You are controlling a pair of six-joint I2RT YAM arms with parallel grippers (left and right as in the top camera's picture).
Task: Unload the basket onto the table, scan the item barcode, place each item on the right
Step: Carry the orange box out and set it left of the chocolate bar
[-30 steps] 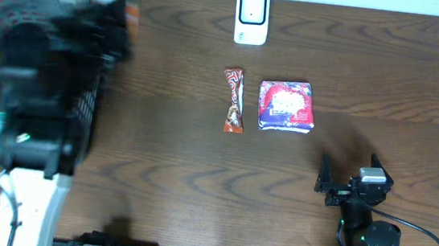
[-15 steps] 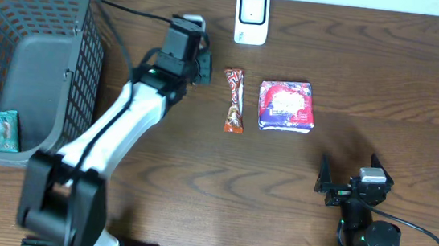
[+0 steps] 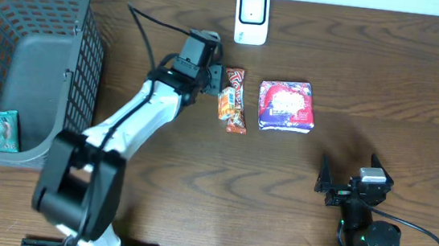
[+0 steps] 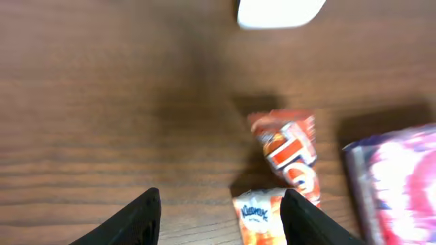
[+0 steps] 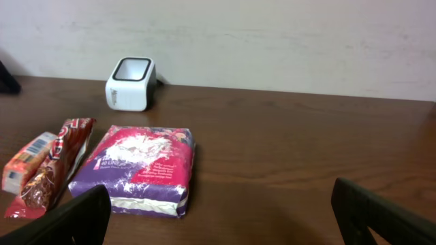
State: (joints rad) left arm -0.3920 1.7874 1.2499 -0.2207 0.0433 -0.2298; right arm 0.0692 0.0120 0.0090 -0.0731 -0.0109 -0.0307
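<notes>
Your left claw (image 3: 217, 78) was shut a second ago, with its arm blurred over the basket (image 3: 38, 81) far left of the scanner (image 3: 251, 17). Now it reaches in just below and left of the scanner with its fingers apart, gripping nothing. An orange tissue packet (image 3: 225, 104) has appeared on the desk below the scanner, touching the snack bar (image 3: 236, 123), so it looks freshly released. Nothing is facing the scanner window, so I judge the scan is not happening now. Your right claw (image 3: 350, 172) is wide open and empty, well below and right of the scanner.
</notes>
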